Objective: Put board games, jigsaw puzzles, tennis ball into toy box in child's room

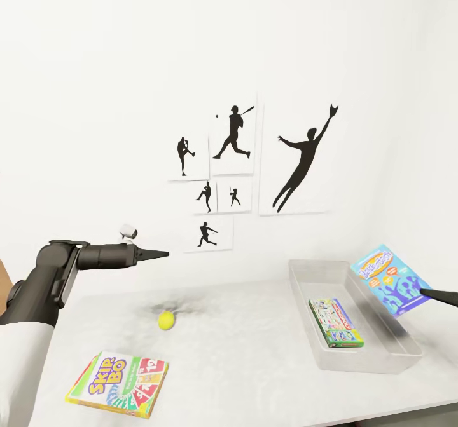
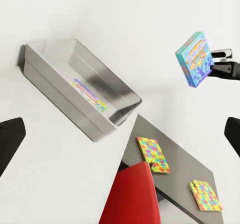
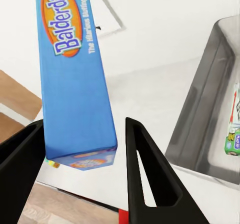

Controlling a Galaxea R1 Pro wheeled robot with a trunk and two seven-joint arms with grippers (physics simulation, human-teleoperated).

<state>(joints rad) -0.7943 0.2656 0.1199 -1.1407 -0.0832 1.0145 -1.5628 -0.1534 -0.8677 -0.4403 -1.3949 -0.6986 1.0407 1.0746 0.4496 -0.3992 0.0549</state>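
Far left on the tabletop [image 1: 254,344]: SKIP-BO box [image 1: 118,384] flat near the front edge. Left claw [image 1: 166,255] hangs in the air above the tabletop, pointing right, toward the toy box's side; from the head view the fingers look pressed together, but the left wrist view shows dark tips at either edge with a wide gap, so it's spread open, nothing in it. Tennis ball [image 1: 166,320] sits below it on the tabletop, apart from the claw. Baseball silhouette pictures [image 1: 232,160] on the wall behind. Toy box [image 1: 375,357] further right on the tabletop, green-edged game box [image 1: 336,323] lying flat inside it. Blue game box [image 1: 388,279], lettered Balderdash, is tilted in the air over the toy box's right rim, clamped by the right claw [image 3: 82,149] at its lower edge. Two jigsaw puzzles [image 2: 153,154] lie on the lower dark grey section [image 2: 185,164] past the toy box's end, well apart from each other, by a red chair back [image 2: 132,196].
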